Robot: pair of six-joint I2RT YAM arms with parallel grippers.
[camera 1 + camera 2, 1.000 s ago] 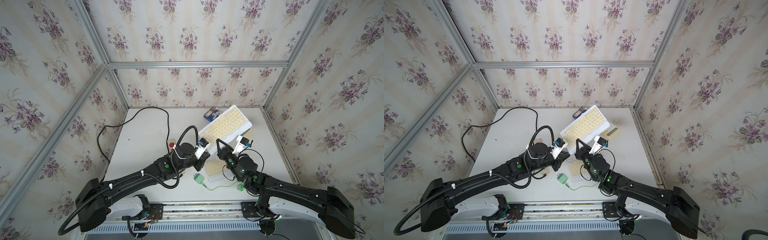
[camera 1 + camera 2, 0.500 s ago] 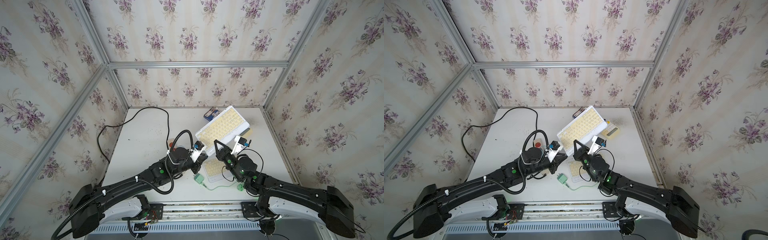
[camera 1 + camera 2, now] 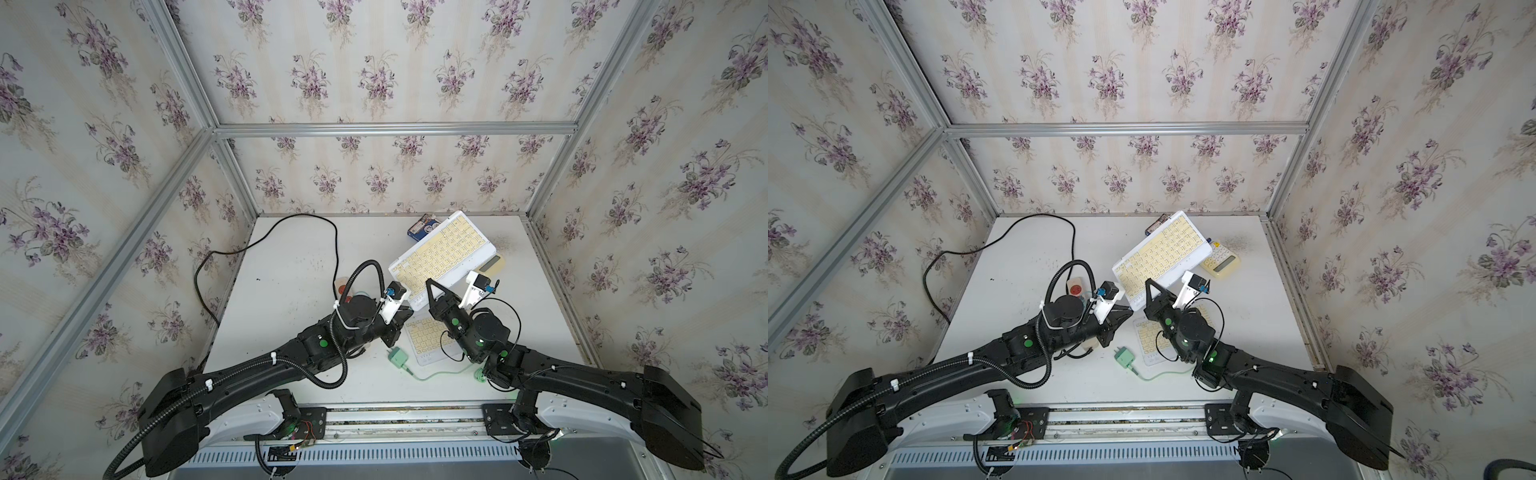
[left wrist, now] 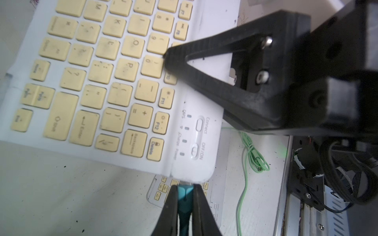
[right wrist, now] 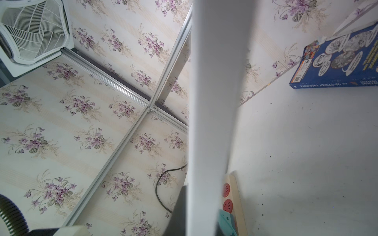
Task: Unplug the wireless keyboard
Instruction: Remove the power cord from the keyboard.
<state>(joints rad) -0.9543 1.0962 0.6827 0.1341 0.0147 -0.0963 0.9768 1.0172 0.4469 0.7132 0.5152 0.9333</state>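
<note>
Two pairs of jaws meet above the white desk (image 3: 291,270). The right jaws are closed on one long edge of the white wireless keyboard with cream keys (image 3: 444,253), holding it tilted, its length running away from them toward the back wall. The left jaws, drawn almost together, pinch the teal cable plug (image 4: 184,199); its tip meets the keyboard's short end just ahead of their tips, close beside the right jaws. Beneath both pairs lies a smaller white keyboard (image 3: 428,336), flat on the desk. A pale green adapter with a thin green cord (image 3: 398,357) rests just on the near side of the left jaws.
</note>
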